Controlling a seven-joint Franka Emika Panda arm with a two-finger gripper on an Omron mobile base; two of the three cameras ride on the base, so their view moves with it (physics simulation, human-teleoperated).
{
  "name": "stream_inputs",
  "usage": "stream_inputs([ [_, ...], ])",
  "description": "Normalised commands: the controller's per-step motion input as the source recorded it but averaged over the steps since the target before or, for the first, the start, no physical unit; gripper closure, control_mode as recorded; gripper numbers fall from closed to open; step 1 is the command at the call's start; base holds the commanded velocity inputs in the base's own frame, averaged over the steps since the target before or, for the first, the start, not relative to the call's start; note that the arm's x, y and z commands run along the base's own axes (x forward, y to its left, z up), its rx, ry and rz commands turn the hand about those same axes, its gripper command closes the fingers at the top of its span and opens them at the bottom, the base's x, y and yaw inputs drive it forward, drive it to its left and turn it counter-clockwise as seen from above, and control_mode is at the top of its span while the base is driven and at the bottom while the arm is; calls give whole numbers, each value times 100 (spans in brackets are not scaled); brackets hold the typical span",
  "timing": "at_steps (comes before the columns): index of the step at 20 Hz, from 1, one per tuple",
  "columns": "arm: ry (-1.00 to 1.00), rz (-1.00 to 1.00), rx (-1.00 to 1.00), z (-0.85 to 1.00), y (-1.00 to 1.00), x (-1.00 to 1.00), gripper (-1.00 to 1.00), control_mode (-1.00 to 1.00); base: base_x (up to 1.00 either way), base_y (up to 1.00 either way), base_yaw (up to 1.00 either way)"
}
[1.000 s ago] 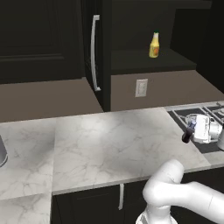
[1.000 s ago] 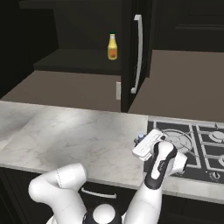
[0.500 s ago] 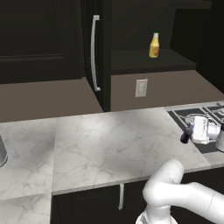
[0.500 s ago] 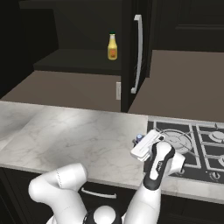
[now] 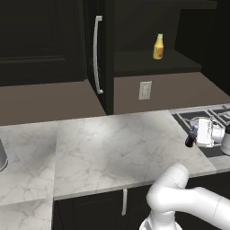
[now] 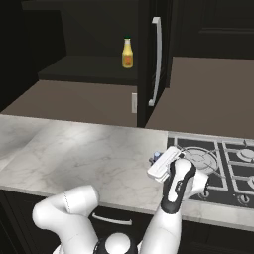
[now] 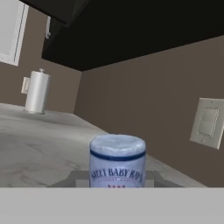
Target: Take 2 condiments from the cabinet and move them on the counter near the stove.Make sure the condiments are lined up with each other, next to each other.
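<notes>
A dark purple-brown condiment bottle (image 5: 189, 140) (image 6: 156, 157) with a pale cap and white-blue label (image 7: 117, 162) sits between my fingers. My gripper (image 5: 193, 136) (image 6: 158, 158) (image 7: 116, 178) is shut on it, low over the white marble counter (image 5: 112, 148) (image 6: 74, 149) at the left edge of the stove (image 5: 211, 116) (image 6: 225, 163). I cannot tell whether the bottle touches the counter. The yellow condiment (image 5: 158, 46) (image 6: 128, 53) with a green cap stands upright on the shelf of the open dark cabinet (image 5: 134, 63) (image 6: 89, 69).
The cabinet door with its long silver handle (image 5: 96, 54) (image 6: 157, 59) stands open between the shelf and the wall. A wall outlet (image 5: 144, 90) (image 6: 134, 102) (image 7: 208, 122) sits below the shelf. A paper towel roll (image 7: 37, 92) stands far along the counter. It is at the left edge.
My hand with the dark bottle has drifted slightly down and toward the counter side of the stove edge. The yellow bottle has not moved.
</notes>
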Motion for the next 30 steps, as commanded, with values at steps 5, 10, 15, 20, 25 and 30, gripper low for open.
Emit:
stream_inputs([
  [5, 0, 0, 0, -30, 14, 0, -100, -100, 0, 0, 0],
  [10, 0, 0, 0, -9, 0, 0, -100, -100, 0, 0, 0],
  [15, 0, 0, 0, 0, -1, 0, -100, -100, 0, 0, 0],
  [20, -1, 0, 0, 0, -3, 0, -100, -100, 0, 0, 0],
  [25, -3, 0, 2, 4, -17, 1, -100, -100, 0, 0, 0],
  [30, -6, 0, 2, 6, -24, 0, -100, -100, 0, 0, 0],
])
